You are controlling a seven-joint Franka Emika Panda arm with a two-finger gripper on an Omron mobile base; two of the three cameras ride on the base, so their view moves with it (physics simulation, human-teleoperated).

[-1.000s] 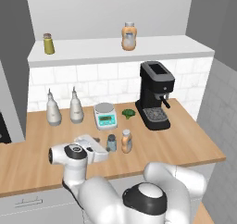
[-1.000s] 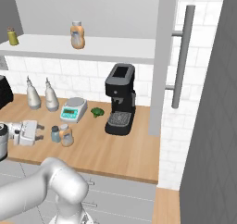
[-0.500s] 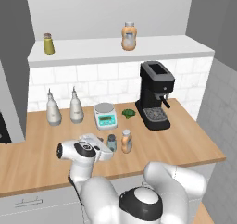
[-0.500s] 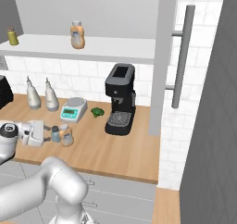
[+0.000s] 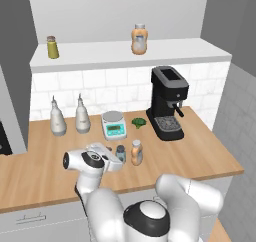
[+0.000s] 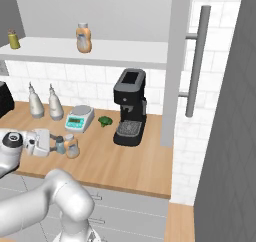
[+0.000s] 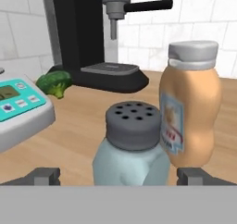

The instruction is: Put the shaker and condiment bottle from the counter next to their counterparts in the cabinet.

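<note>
Claw (image 7: 118, 176): spread, fingertips flanking the shaker (image 7: 134, 146) — nothing pinched yet.
Shaker, condiment bottle (image 7: 190, 105): side by side on the surface (image 5: 200, 146).
Cabinet (image 5: 165, 48): only counterparts there — both transfers remain.

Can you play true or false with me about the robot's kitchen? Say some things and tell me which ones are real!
1. The shaker stands between the open jaws of the gripper. True.
2. The condiment bottle is lying on its side. False: it stands upright on the counter, right beside the shaker.
3. A yellow-green shaker sits up on the cabinet. True.
4. The broccoli is on top of the scale. False: it lies on the counter between the scale and the coffee machine.
5. The bigger orange bottle is on the counter. False: it stands on the cabinet.
</note>
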